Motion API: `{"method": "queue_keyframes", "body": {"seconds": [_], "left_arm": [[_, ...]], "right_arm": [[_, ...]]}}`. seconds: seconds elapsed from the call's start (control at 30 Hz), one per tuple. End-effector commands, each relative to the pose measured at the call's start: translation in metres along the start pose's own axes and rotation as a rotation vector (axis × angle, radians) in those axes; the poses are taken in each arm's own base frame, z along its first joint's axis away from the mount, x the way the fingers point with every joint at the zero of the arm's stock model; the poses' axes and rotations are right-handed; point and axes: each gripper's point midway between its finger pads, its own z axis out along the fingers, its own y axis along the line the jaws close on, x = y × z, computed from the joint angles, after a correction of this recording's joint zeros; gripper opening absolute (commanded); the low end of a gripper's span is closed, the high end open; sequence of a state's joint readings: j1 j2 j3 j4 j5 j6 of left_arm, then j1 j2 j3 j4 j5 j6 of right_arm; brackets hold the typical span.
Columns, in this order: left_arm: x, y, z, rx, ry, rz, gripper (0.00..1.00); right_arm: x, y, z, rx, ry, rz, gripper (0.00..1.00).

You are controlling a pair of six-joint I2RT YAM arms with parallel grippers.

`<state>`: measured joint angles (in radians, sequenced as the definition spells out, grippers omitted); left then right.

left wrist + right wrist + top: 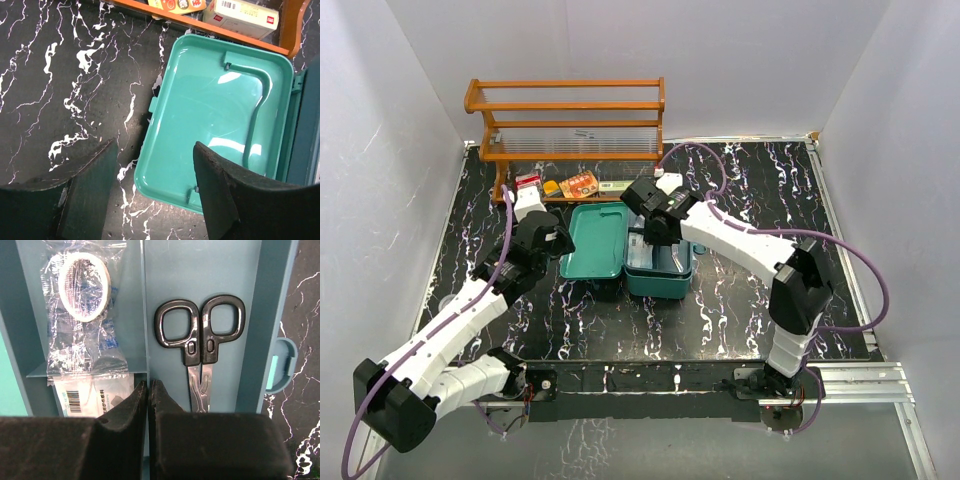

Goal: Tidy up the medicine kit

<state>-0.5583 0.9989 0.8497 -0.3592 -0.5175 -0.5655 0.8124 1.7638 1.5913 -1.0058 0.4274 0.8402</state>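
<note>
The teal medicine kit lies open on the black marble table, its empty lid (595, 240) folded out to the left of its base (660, 288). My left gripper (155, 172) is open at the lid's near-left corner (165, 185), and nothing is held between its fingers (85, 190). My right gripper (149, 386) hangs shut over the darker insert tray (200, 270), its tips meeting right at a thin divider wall. I cannot tell whether they pinch it. In the tray lie black-handled scissors (200, 340), a bagged roll of tape (82, 287) and a barcoded packet (85, 397).
The orange wooden shelf rack (565, 120) stands behind the kit. Under it lie a red-and-white box (527, 183), an orange packet (580, 184) and a white box (242, 15). White walls enclose the table on three sides.
</note>
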Motion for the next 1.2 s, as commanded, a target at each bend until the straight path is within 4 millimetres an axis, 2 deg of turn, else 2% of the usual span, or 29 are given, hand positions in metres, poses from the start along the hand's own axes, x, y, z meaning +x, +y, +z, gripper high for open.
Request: {"method": "queue_keyframes", "body": {"seconds": [0.0,0.33,0.57,1.17], "left_arm": [[-0.006,0.008,-0.004,-0.015,-0.043,-0.017,0.61],[0.006,0.007,0.003,-0.004,-0.007,-0.005,0.62],[0.007,0.006,0.004,0.001,0.001,-0.005,0.63],[0.014,0.004,0.006,0.022,0.050,-0.013,0.65]], "right_arm": [[-0.015,0.010,-0.004,0.005,-0.050,0.027,0.00],[-0.012,-0.006,-0.008,0.074,-0.033,-0.010,0.00],[-0.006,0.003,-0.002,0.043,-0.008,-0.007,0.00],[0.013,0.002,0.016,0.026,0.066,-0.067,0.00]]}}
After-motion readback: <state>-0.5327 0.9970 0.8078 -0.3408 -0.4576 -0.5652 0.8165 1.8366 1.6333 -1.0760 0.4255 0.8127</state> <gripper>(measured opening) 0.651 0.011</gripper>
